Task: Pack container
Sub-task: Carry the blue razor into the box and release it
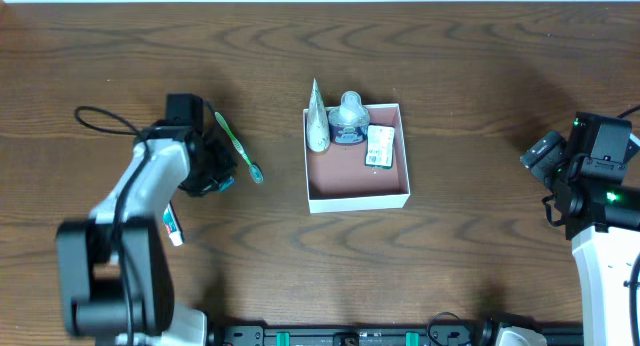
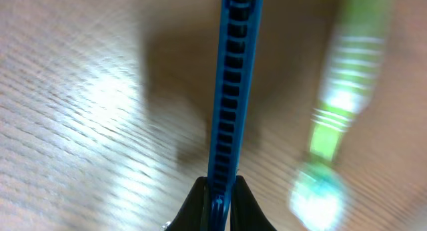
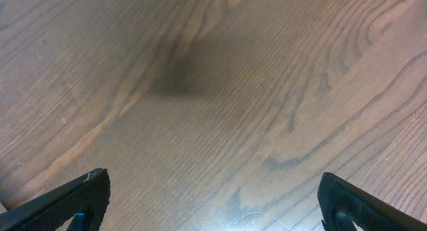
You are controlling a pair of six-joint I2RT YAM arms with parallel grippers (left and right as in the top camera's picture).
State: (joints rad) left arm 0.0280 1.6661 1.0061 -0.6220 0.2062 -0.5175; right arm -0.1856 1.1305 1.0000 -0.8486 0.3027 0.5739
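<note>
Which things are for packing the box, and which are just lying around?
For the job: box, blue comb shut in the left gripper, green toothbrush, small tube; already packed: silver tube, packet, grey bottle.
Just lying about: black cable. The right gripper hangs open, holding nothing.

Left arm (image 1: 148, 181): white links, black joints, black cable loop (image 1: 97, 115). Right arm (image 1: 603, 244): same, green light (image 1: 611, 196).

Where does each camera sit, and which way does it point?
Overhead: fixed above the table, looking down at the container and both arms.
Left wrist: on the left arm, looking along the shut left tool pinching a blue strip.
Right wrist: on the right arm, facing bare wood between fingertips of the open right tool.
Shared: overhead and left wrist show the green toothbrush.
</note>
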